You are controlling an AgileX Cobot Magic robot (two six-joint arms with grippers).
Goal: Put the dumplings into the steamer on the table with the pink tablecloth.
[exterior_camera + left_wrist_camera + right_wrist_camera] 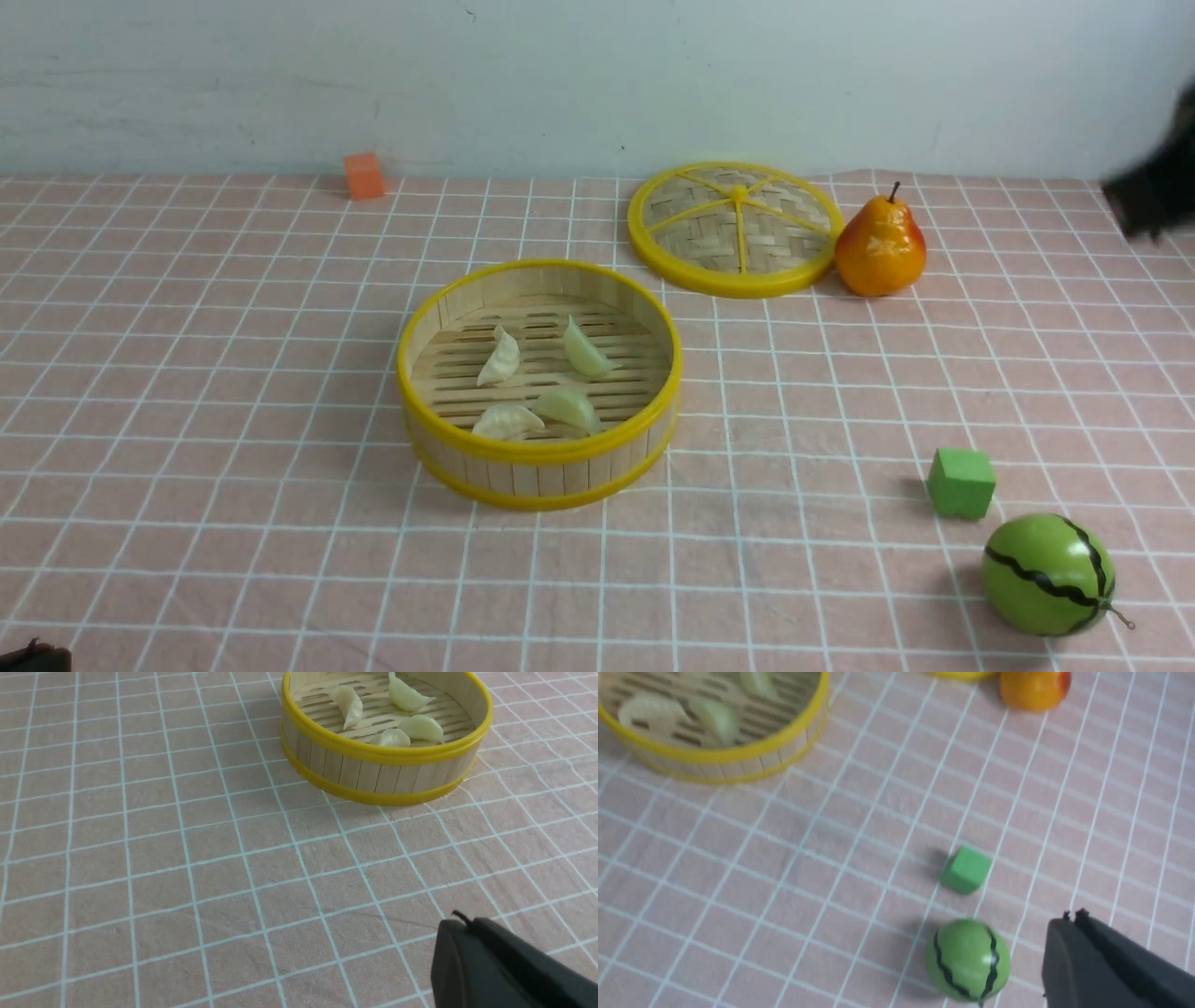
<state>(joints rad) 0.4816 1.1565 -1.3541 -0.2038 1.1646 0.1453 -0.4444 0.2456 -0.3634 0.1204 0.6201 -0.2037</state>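
The steamer (540, 457) stands mid-table on the pink tablecloth (233, 392). Several dumplings lie on its slatted floor, among them one cream (500, 358), one greenish (584, 350) and one at the front (506, 422). The steamer also shows in the left wrist view (387, 772) and the right wrist view (724, 760). My left gripper (460, 921) is shut and empty, high over bare cloth at the near left, well short of the steamer. My right gripper (1073, 917) is shut and empty, raised at the far right, away from the toy watermelon (967, 960); it shows blurred in the front view (1158, 196).
The woven yellow-spoked lid (735, 229) lies behind the steamer with a pear (879, 248) beside it. A green cube (961, 482) and the watermelon (1047, 574) sit at the near right. An orange cube (363, 175) sits at the far left by the wall.
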